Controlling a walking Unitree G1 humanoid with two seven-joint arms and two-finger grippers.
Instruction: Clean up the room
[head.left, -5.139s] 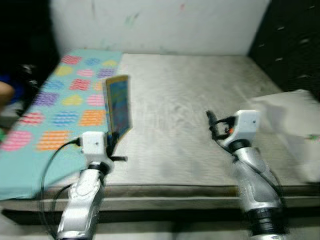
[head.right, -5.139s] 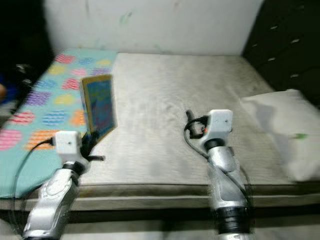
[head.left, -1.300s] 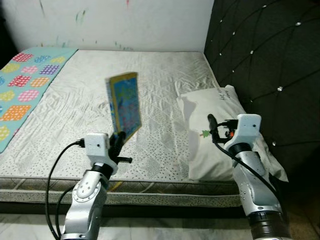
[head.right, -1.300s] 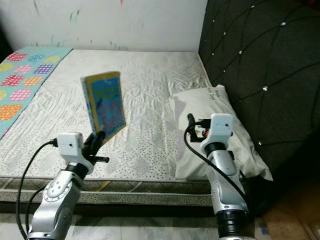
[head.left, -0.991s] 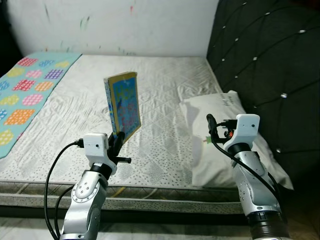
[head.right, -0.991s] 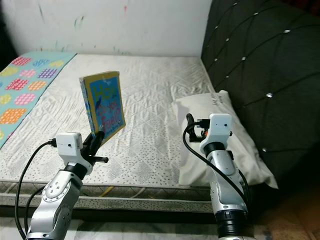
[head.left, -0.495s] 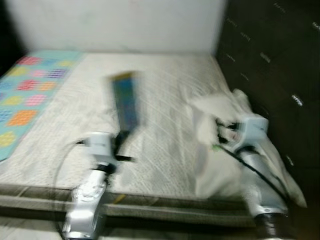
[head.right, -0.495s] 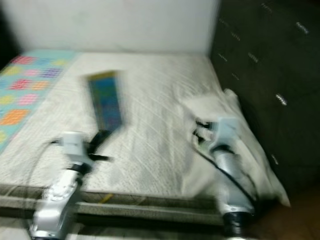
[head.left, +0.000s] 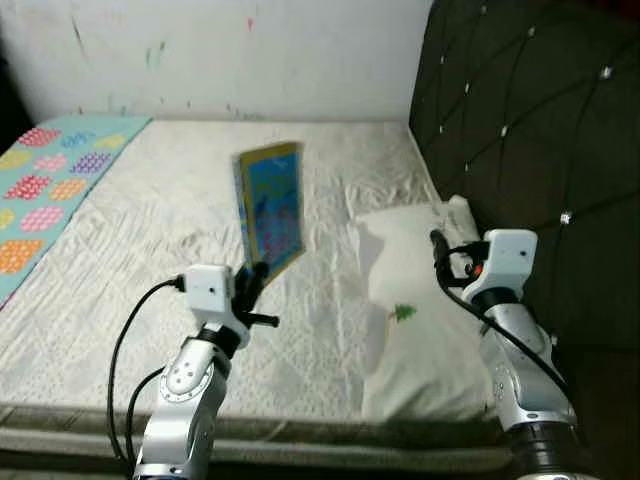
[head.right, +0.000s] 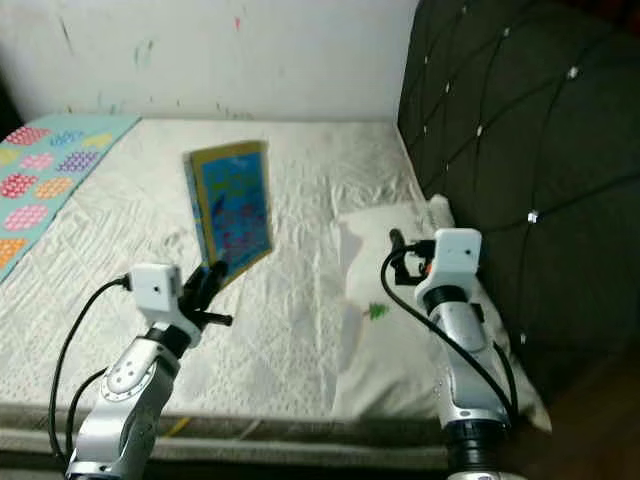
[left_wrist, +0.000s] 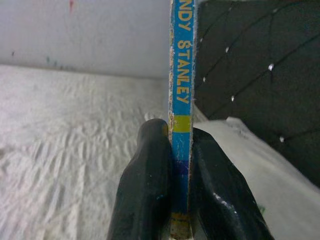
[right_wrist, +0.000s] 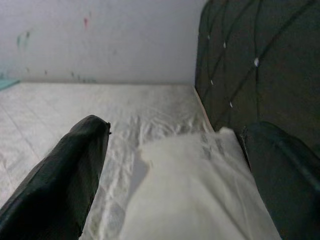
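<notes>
Book upright in my left gripper (left_wrist: 172, 165), over the bed (head.left: 150, 230).

A white pillow (head.left: 415, 320) lies against the dark tufted headboard (head.left: 520, 130); my right gripper (right_wrist: 175, 165) hovers spread above it. The book (head.left: 270, 210), blue-covered and yellow-edged, is pinched at its lower edge; my left wrist view shows its spine lettering.

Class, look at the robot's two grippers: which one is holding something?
The left gripper: its fingers are clamped on a blue book held upright over the bed. The right gripper is open.
</notes>
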